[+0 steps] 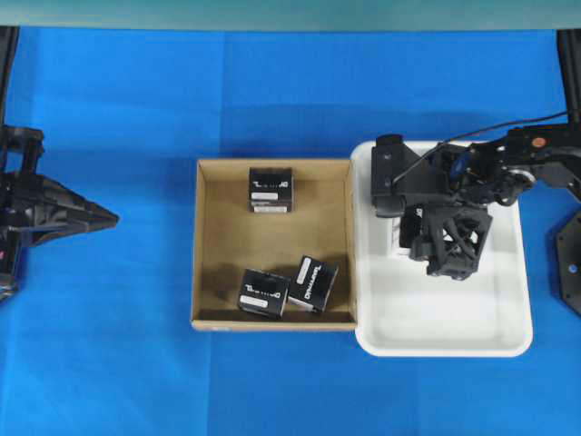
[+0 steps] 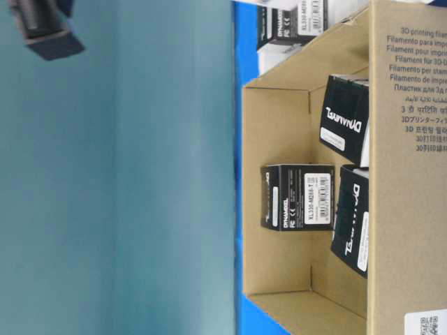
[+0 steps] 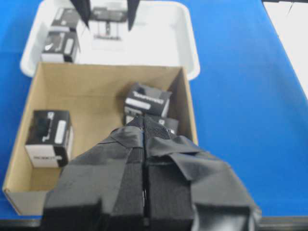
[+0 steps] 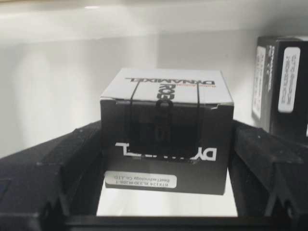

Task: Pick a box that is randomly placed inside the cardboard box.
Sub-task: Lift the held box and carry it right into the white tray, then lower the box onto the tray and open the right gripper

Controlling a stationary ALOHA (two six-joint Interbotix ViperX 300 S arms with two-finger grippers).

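The brown cardboard box [image 1: 196,245] holds three black cartons: one at the far wall [image 1: 270,189] and two near the front wall [image 1: 263,292] [image 1: 313,283]. My right gripper [image 1: 408,241] is over the white tray [image 1: 445,350], shut on a fourth black carton [image 4: 166,139] that sits between its fingers low over the tray floor. My left gripper [image 1: 111,218] is shut and empty, left of the cardboard box and apart from it. In the left wrist view its closed tips [image 3: 144,120] point into the cardboard box [image 3: 29,110].
More black cartons stand in the tray, beside the held one [image 4: 281,91] [image 3: 60,43]. The tray touches the cardboard box's right wall. Blue cloth [image 1: 109,345] covers the table around both.
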